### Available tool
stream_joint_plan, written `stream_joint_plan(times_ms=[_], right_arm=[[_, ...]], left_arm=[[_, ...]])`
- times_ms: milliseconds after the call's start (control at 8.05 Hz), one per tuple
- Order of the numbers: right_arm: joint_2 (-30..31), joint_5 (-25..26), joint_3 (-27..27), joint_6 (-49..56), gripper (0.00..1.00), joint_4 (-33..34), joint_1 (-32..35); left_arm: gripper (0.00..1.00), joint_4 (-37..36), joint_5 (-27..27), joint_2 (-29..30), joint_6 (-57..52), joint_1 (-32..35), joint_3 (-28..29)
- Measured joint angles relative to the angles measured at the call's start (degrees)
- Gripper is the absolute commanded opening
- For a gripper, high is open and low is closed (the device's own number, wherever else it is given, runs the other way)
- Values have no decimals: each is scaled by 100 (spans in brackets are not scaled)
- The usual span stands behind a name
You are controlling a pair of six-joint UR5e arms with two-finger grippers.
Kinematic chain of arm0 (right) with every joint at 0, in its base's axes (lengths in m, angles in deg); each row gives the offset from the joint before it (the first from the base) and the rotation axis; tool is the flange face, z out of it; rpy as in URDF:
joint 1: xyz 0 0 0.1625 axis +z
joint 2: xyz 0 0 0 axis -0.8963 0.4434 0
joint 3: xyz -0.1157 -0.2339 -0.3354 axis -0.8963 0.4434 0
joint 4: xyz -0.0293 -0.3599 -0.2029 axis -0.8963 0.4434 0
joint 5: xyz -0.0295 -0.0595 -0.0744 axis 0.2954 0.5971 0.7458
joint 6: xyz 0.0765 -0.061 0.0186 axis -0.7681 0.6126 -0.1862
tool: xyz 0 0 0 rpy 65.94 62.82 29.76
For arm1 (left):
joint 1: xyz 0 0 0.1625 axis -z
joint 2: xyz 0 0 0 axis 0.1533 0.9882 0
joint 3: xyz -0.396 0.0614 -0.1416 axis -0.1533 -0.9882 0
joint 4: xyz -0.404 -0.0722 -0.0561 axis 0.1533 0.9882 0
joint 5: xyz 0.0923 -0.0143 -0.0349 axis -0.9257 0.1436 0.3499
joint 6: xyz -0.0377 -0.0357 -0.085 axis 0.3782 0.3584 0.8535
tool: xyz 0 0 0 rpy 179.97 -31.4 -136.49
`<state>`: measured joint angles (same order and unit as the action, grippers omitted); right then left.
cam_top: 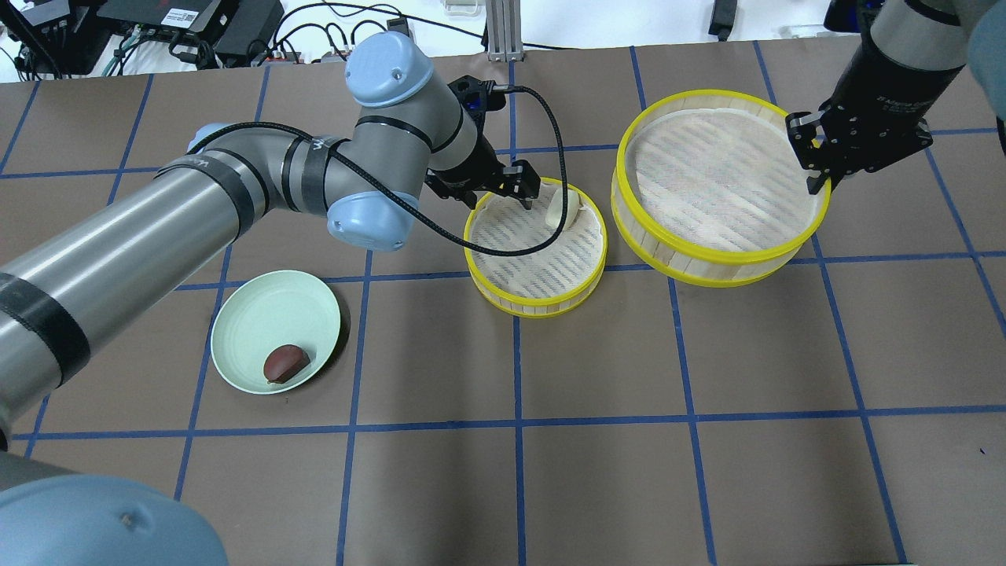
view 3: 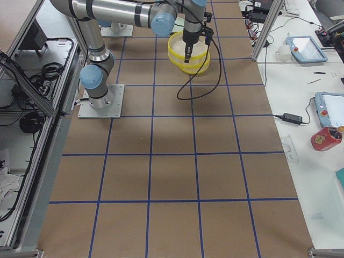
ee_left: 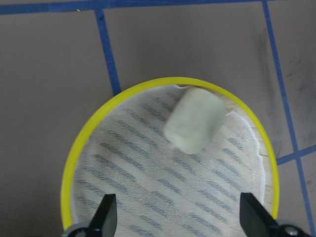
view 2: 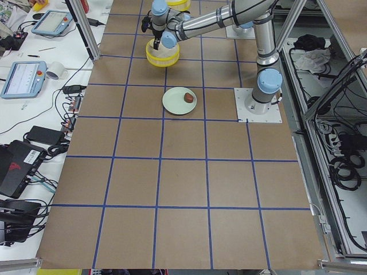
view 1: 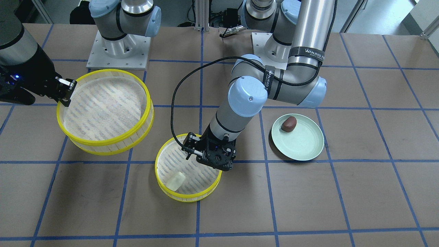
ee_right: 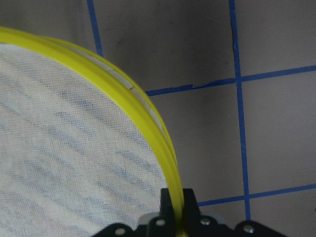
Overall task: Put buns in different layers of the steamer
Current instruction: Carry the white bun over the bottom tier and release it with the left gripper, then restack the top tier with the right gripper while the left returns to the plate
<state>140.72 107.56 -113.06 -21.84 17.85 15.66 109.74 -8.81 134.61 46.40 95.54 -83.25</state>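
While your left hand [ee_left: 178, 217] hangs released over the lower steamer layer [cam_top: 534, 308], fingers spread wide with nothing between them, the cream-white bun [ee_left: 193, 121] lies on the woven floor, right up against the rim. That's your first worry: it sits so near the wall that a layer set down off-centre could pinch or squash it.

Over on the other side, your right hand [ee_right: 177, 207] is clenched on the yellow rim of the upper steamer layer [view 1: 103, 141], grasping it at one spot on the edge. The layer looks raised and tilted off the bench [cam_top: 707, 440]. That's a one-point hold on a wide ring tray, so I'd judge it can swing or slip out if you move it fast.

Watch the path too. The left hand and its black cable [cam_top: 550, 134] sit over and just beside the lower layer, so if you bring the upper layer across now you risk a knock.

And the chocolate-brown bun [cam_top: 285, 363] is on the pale green plate [cam_top: 236, 314], well apart from both layers. It's rounded and lies near the plate's edge, so a poor pinch could roll it off onto the bench.
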Motion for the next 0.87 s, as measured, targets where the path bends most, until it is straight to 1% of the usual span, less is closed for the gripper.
stream_joint_plan(times_ms=[124, 249, 497, 621, 746, 870], right_arm=[[-24, -15, 0, -30, 10, 6, 12], [-59, -24, 1, -80, 10, 18, 35], [-244, -31, 20, -347, 10, 176, 297], [-432, -2, 28, -603, 10, 418, 595], [-659, 22, 31, -899, 10, 707, 904], [-885, 31, 34, -1194, 10, 1024, 1180]], left_arm=[[100, 275, -350, -98, -318, -54, 10], [100, 661, -532, -225, -591, -225, 10], [100, 1525, -637, -489, -1293, -704, -16], [100, 1912, -668, -622, -1690, -971, -43], [100, 2282, -812, -743, -2162, -1231, -60], [100, 2574, -1088, -821, -2774, -1446, -79]])
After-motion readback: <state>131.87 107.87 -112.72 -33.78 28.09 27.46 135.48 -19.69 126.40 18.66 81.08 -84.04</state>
